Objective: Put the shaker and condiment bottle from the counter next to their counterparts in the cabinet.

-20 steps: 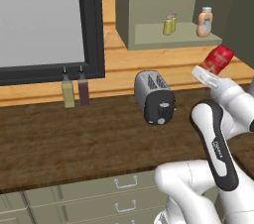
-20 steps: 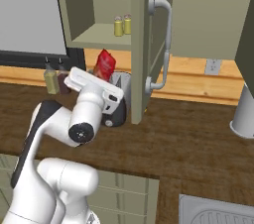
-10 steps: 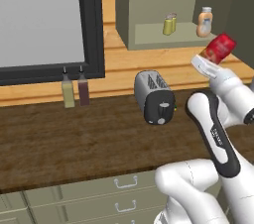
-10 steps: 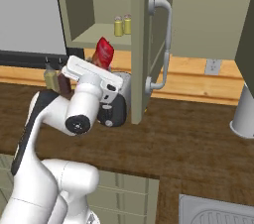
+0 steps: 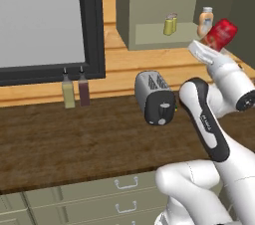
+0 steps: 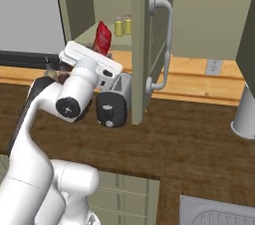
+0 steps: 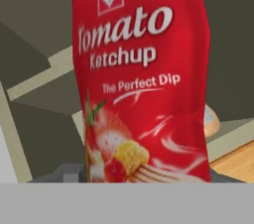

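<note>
The tabletop (image 5: 74, 139) runs dark and wood-grained across the middle of the left base view, with the grey-olive cabinet (image 5: 149, 5) above it at upper centre. A toaster (image 5: 155, 98) stands at centre frame on the tabletop.

The gripper (image 5: 211, 50), at upper right of the left base view, is closed on the red condiment bottle (image 5: 221, 35), which sticks up tilted from it in front of the cabinet shelf (image 5: 149, 34), clear of the tabletop. In the hand view the condiment bottle (image 7: 144, 79) takes up most of the frame, its ketchup label facing the camera.

On the shelf, two small yellow shakers (image 5: 170, 24) stand touching or nearly so; which is the tan one cannot be told. The peach bottle (image 5: 205, 20) is partly hidden behind the red one. The gripper shows in front of the bottle's lower end in the hand view. In the right base view the open cabinet door (image 6: 149, 45) covers the right part of the shelf.
</note>
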Robot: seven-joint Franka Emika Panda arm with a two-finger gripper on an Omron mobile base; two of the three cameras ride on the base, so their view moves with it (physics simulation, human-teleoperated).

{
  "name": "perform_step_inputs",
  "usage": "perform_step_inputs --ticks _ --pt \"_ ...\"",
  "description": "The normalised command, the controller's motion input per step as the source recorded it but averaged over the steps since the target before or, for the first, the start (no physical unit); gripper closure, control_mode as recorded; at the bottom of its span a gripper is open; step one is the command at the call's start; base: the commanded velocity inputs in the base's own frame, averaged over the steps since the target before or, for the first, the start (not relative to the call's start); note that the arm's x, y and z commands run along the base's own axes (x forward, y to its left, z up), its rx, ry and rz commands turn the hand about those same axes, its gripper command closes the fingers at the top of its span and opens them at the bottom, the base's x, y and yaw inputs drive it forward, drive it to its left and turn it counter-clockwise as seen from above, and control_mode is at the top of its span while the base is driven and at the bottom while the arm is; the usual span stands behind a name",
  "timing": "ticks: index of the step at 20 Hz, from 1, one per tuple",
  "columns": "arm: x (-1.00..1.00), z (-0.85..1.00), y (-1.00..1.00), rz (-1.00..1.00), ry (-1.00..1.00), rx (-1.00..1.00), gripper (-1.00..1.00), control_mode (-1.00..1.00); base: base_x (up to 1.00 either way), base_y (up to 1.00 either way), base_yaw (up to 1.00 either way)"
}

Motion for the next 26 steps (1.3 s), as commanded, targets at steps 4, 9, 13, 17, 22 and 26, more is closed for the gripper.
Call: perform_step_inputs --ticks 4,9,13,17,22,26 --pt "0.13 0.13 0.0 -0.04 0.08 -0.04 1.0 -1.0 0.0 0.0 0.0" --pt "0.01 0.0 -0.09 0.02 0.03 -0.04 1.0 -1.0 0.0 0.0 0.0" --pt "0.01 0.0 -0.23 0.09 0.0 0.0 1.0 -1.0 0.0 0.0 0.0" --pt "0.03 0.0 -0.21 0.09 0.0 0.0 1.0 -1.0 0.0 0.0 0.0" --pt "0.0 0.0 -0.05 0.03 0.0 -0.02 1.0 -1.0 0.0 0.0 0.0" --pt "0.27 0.0 0.0 0.0 0.03 -0.01 1.0 -1.0 0.0 0.0 0.0"
